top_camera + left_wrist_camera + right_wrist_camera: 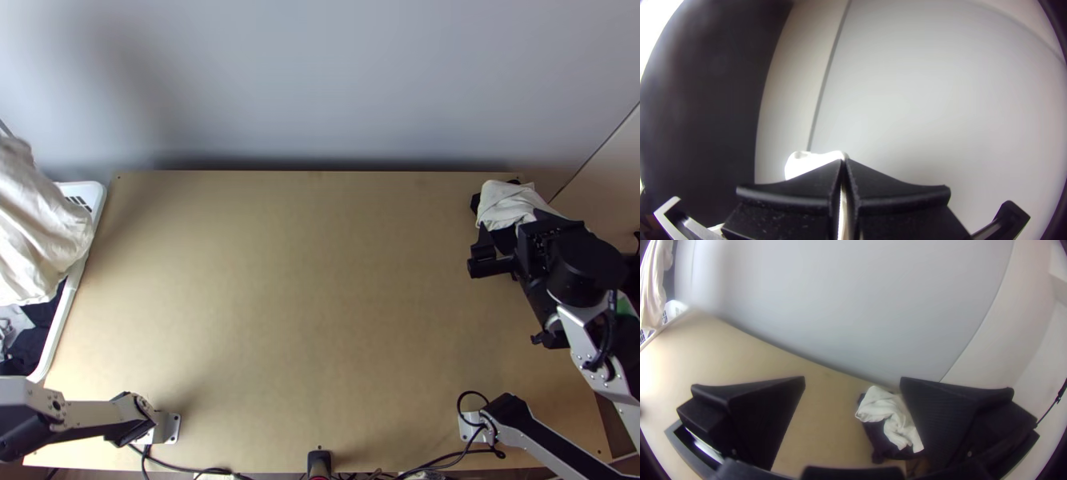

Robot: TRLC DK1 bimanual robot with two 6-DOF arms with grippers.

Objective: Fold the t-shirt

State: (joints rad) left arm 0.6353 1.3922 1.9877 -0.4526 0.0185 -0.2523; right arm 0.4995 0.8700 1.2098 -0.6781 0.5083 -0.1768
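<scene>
T-shirt (pixel 40 228): suspended over the basket (pixel 70 300), folding sequence at the loading stage

1. Position. The cream garment, judged to be the T-shirt, hangs in loose vertical folds above the white basket at the left side of the tabletop (pixel 304 304). Dark cloth (pixel 40 320) lies in the basket below it.

2. Left hand (pixel 843 162). Clenched on the T-shirt; the fingers meet, and pale fabric shows along the gap between them. Which part of the garment is gripped cannot be determined.

3. Right hand (pixel 852 381). Released; the fingers stand wide apart, with no fabric between their tips. It is near the far right corner of the tabletop, by a bunched white cloth (pixel 504 204) that lies on a dark garment (pixel 873 431).

4. Progress. Completed: the T-shirt is gripped and raised. No deliberate fold is visible in it; the folds present are those of hanging fabric.

5. Remaining work, as judged. Transfer the T-shirt to the tabletop, spread it flat, align sleeves and hem, then make each fold and press it down. Both hands are probably required for spreading.
</scene>
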